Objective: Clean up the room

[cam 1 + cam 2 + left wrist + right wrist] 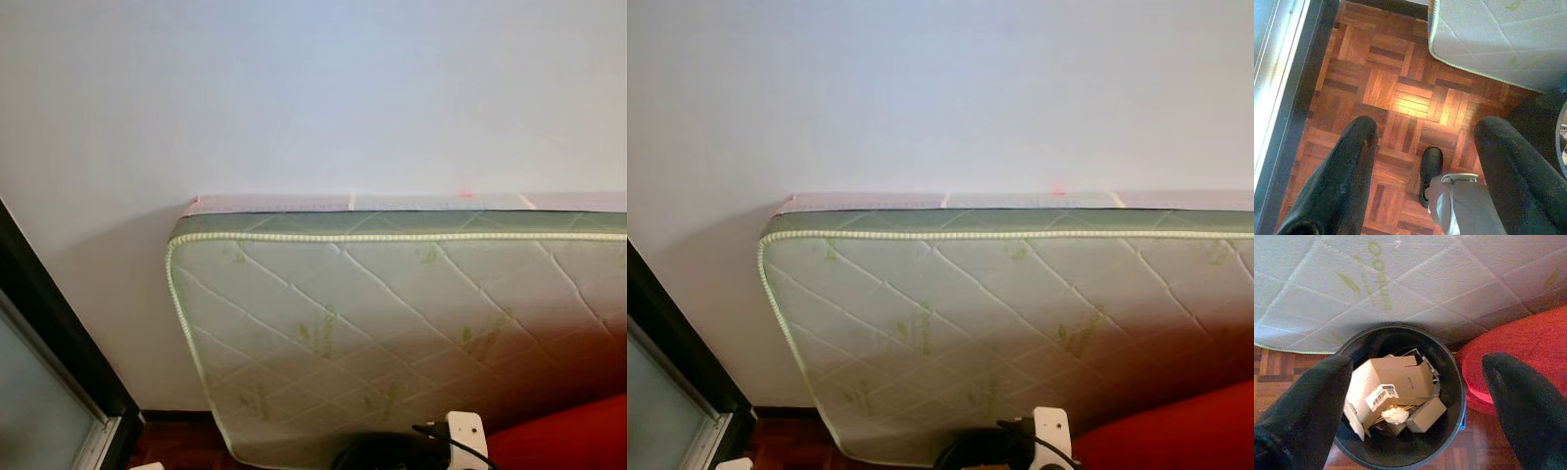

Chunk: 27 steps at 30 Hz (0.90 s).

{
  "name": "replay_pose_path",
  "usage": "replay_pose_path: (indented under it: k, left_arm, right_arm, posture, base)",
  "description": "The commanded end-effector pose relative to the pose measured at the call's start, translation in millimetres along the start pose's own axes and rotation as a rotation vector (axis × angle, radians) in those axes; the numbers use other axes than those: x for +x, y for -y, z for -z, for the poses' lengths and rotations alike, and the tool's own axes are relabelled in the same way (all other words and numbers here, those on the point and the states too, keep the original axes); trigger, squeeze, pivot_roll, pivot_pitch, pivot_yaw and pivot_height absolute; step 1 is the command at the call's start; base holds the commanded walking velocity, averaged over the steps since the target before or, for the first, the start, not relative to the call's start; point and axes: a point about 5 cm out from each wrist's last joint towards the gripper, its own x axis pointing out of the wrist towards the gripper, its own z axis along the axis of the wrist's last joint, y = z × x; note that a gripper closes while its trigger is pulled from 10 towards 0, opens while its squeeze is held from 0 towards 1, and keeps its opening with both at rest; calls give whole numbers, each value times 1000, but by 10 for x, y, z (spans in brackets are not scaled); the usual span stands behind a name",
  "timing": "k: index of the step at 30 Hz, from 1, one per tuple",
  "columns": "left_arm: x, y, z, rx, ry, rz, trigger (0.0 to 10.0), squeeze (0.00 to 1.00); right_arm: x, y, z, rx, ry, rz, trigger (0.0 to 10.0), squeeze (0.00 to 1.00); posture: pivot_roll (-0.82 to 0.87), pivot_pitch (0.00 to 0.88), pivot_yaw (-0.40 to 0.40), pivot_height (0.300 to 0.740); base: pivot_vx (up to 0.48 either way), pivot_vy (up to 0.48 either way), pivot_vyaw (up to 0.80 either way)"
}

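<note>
Spread wide and empty, the right end effector [1415,396] was seen in the right wrist view held above a black bin [1449,367], its two black fingers [1303,406] well apart on either side of the bin's mouth. Inside the bin, cardboard boxes [1388,382] were piled, one bearing a white barcode label [1382,396], with a crumpled white scrap [1395,415] lodged among them and a smaller box [1425,415] lying beside it. Just beside the bin, a red cushion-like object [1518,347] was seen on the floor, and behind both a quilted mattress [1400,284] with green printed lettering was leaning.

By the left wrist view a different patch was given: the left end effector [1422,161], likewise spread with nothing between its fingers [1339,176], was held over a parquet floor [1386,83] lit by a bright patch. Below it, the robot's grey leg and black foot [1430,169] were seen on the wood, a corner of the mattress [1498,39] was caught at one edge, and a pale door frame [1278,73] ran along another.

From the head views, the wider setting was supplied: the mattress [392,313] was stood on edge against a plain white wall [313,88], a dark door frame [49,333] was seen at the left, the red object [568,436] at the lower right, and a white fitting with a black cable [460,431] at the bottom edge.
</note>
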Motion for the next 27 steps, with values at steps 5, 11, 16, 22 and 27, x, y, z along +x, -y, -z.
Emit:
replay_pose_path:
  k: [5, 11, 16, 22, 27]
  left_arm:
    - [-55, -119, 168, 9, -60, -14, 10000, 0]
    - [-63, -52, 236, 13, -73, -6, 10000, 0]
    - [-58, -18, 235, 14, -71, -1, 10000, 0]
    - [-60, -39, 235, 12, -74, -2, 10000, 0]
    - [-68, -93, 232, 8, -75, -8, 10000, 0]
  right_arm:
    - [-21, 3, 85, 25, -5, 12, 10000, 0]
    - [-31, -8, 140, 29, -20, 17, 10000, 0]
    - [-42, 4, 183, 27, -31, 22, 10000, 0]
    - [-51, 32, 206, 22, -37, 27, 10000, 0]
    - [-54, 51, 211, 17, -39, 29, 10000, 0]
  posture:
    - [76, 0, 0, 740]
    - [72, 0, 8, 740]
    - [68, 0, 2, 740]
    - [66, 0, -12, 740]
    - [72, 0, -19, 740]
  base:
    - [0, 0, 0]
    - [0, 0, 0]
    - [-150, 0, 0]
    - [-253, 0, 0]
    - [-275, 0, 0]
